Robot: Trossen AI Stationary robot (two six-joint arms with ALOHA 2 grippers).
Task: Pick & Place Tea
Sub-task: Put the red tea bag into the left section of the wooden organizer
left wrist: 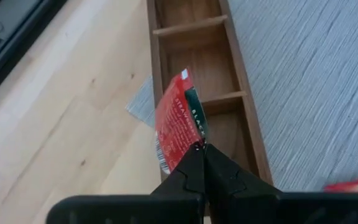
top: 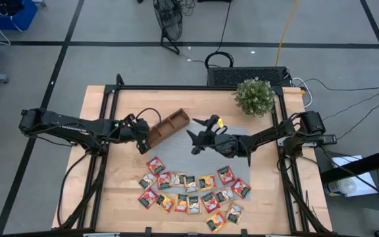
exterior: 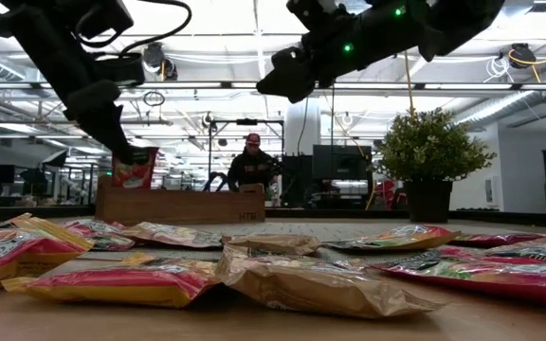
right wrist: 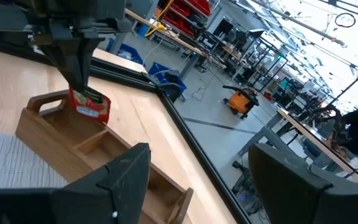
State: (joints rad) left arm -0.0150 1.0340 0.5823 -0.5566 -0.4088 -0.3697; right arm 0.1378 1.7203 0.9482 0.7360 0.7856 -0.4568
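Nearby, potted plant [top: 254, 96], wooden tray [top: 168, 128], perhaps unobstructed

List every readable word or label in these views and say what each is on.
"STRAW..." and "BLAC...", both cut off: on the red sachet held by the left gripper over the tray.
Labels on the sachets on the table: too small or blurred to read.
Nothing else legible.

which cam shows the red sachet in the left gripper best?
Left wrist view: the red sachet is near the centre, pinched in the shut left gripper above the wooden tray. Right wrist view shows it hanging over the tray's end compartment. Low view shows it small, behind the tray wall. High view hides it.
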